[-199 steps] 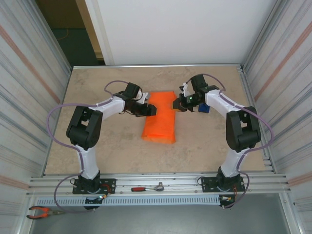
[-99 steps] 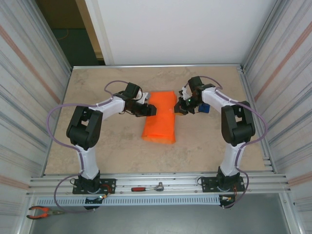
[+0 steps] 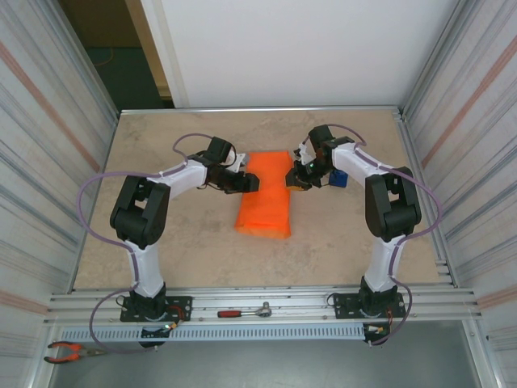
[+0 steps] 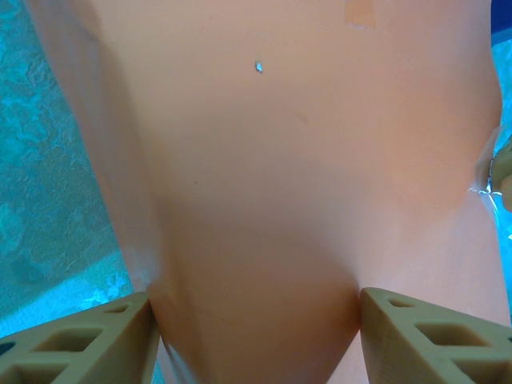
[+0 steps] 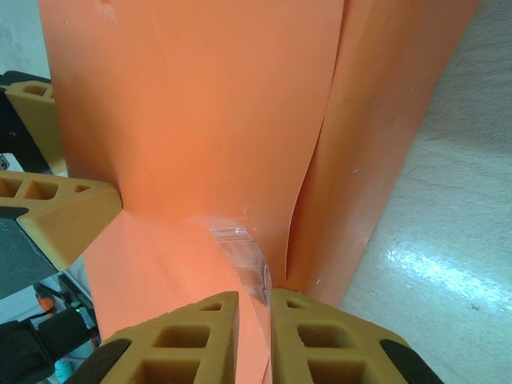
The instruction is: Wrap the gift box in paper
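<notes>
On the table (image 3: 161, 242), at its centre, the paper (image 3: 266, 194) lies folded into a long, bright orange bundle; the box is hidden, presumably inside. At the bundle's 10 o'clock, the left jaws stand wide, clamped across it, likely to steady it. At 2 o'clock, the right jaws are narrow around a loose flap edge beside clear, glossy tape (image 5: 240, 252), seemingly to press the seam; whether they grip it I cannot tell. Thin, smooth, matte sheet, softly creased

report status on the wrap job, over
Left gripper jaws wide, clamped across paper bundle. Right gripper jaws near closed, opening around a flap by clear tape. Blue dispenser beside right wrist, off the paper.
</notes>
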### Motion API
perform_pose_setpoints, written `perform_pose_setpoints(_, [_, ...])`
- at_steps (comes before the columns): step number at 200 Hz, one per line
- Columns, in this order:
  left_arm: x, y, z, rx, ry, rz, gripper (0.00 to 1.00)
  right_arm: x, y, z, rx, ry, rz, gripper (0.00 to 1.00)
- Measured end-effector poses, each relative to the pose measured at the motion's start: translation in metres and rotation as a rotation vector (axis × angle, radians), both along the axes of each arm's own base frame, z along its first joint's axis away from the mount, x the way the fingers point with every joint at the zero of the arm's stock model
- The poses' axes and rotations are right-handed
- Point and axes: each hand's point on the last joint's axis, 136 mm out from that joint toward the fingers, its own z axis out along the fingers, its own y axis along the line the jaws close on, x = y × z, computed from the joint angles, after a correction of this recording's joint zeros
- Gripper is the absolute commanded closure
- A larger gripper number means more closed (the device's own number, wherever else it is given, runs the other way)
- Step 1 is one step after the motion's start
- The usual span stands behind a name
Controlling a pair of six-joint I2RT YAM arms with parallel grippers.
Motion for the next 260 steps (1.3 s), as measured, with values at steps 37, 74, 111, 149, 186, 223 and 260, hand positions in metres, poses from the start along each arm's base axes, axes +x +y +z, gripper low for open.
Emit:
perform_pose_setpoints(37, [0.0000, 0.0000, 0.0000, 0.000, 0.000, 0.000, 0.37, 0.0003, 0.0012, 0.0013, 0.006, -0.002, 0.002, 0.76])
perform_pose_setpoints(74, [0.0000, 0.0000, 0.0000, 0.000, 0.000, 0.000, 0.37, 0.0002, 0.0024, 0.0027, 0.008, -0.003, 0.003, 0.72])
perform_pose_setpoints(111, [0.0000, 0.0001, -0.0001, 0.000, 0.000, 0.000, 0.37, 0.0000, 0.0043, 0.0048, 0.009, -0.010, 0.006, 0.64])
perform_pose_setpoints(149, [0.0000, 0.0001, -0.0001, 0.000, 0.000, 0.000, 0.37, -0.0002, 0.0058, 0.0065, 0.009, -0.015, 0.006, 0.62])
perform_pose_setpoints(186, [-0.0002, -0.0002, -0.0002, 0.001, 0.000, 0.000, 0.37, 0.0005, 0.0044, 0.0066, -0.003, -0.021, 0.001, 0.62])
perform_pose_setpoints(223, [0.0000, -0.0006, -0.0001, 0.007, -0.001, 0.000, 0.37, 0.0006, 0.0040, 0.0066, -0.027, -0.036, 0.002, 0.60])
perform_pose_setpoints(260, [0.0000, -0.0006, -0.0001, 0.007, -0.001, 0.000, 0.37, 0.0003, 0.0052, 0.0070, -0.031, -0.040, 0.005, 0.56])
